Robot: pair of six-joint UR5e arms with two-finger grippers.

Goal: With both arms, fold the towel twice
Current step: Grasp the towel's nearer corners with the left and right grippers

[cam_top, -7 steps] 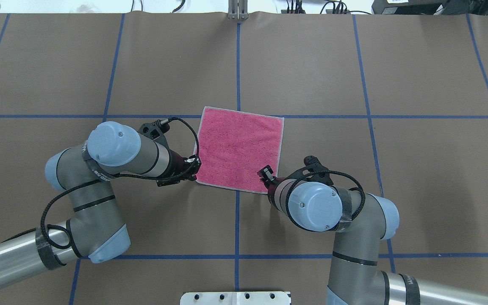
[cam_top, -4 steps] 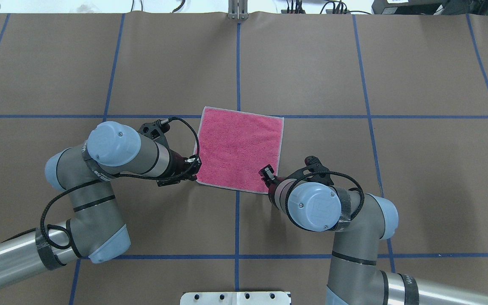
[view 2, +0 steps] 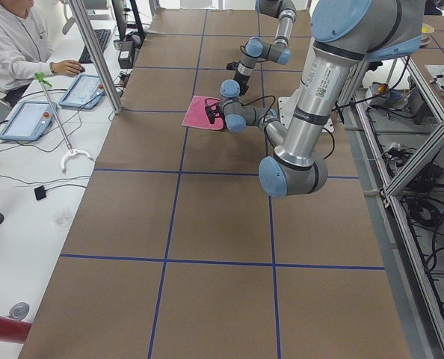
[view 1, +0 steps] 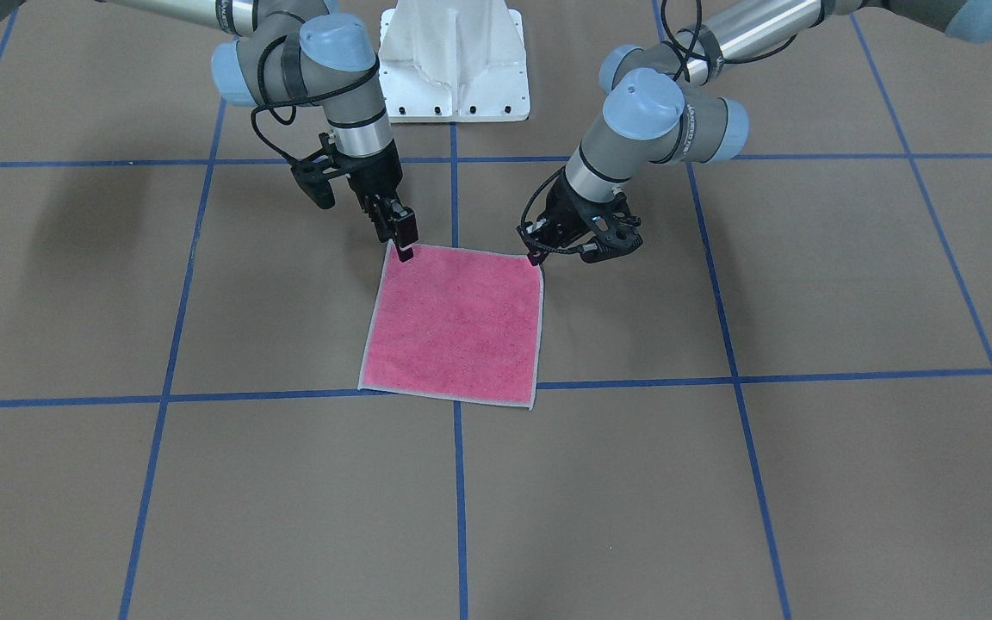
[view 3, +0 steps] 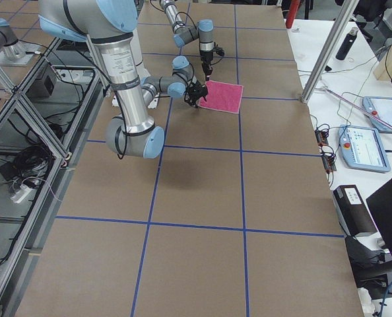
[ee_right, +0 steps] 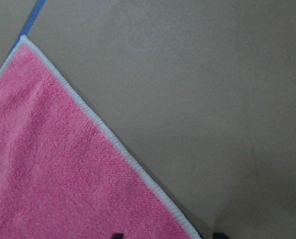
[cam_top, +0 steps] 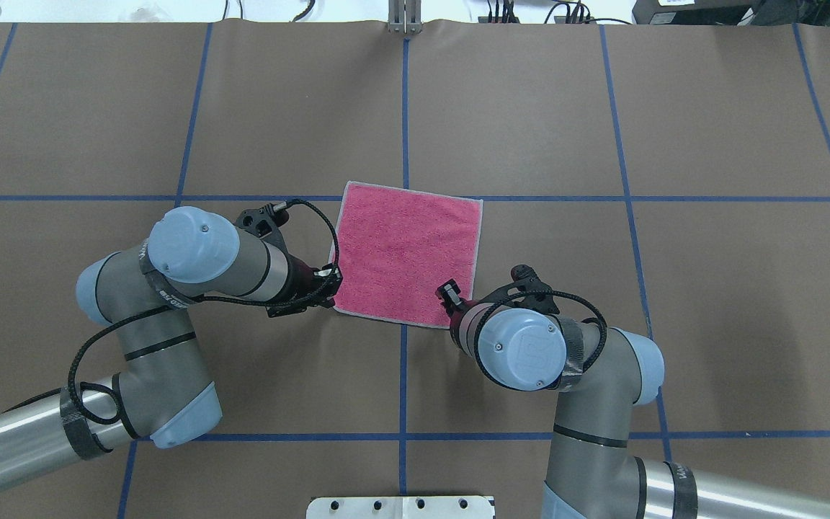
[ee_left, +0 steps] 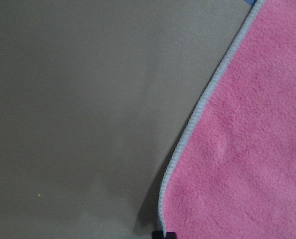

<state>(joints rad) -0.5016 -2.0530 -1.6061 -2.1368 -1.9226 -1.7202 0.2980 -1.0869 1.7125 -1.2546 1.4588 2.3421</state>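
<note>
The towel (cam_top: 408,252) lies flat, pink face up, at the table's middle; it also shows in the front view (view 1: 453,323). My left gripper (cam_top: 330,285) sits at the towel's near left corner (view 1: 537,251). In the left wrist view it (ee_left: 160,234) looks shut on the towel's light grey border, which is slightly raised. My right gripper (cam_top: 449,295) is at the near right corner (view 1: 403,241). In the right wrist view (ee_right: 168,235) its jaws stand apart on either side of the towel's edge (ee_right: 63,174), so it is open.
The white pedestal (view 1: 453,60) stands between the arms at the robot's side. Blue tape lines (cam_top: 404,108) cross the brown table cover. An operator (view 2: 13,45) and tablets (view 2: 28,120) are at the far side, past a metal post (view 2: 95,52).
The right arm's wrist and elbow have shifted left, toward the towel's corner, and its gripper has edged slightly left. The left arm and the towel have not moved.
</note>
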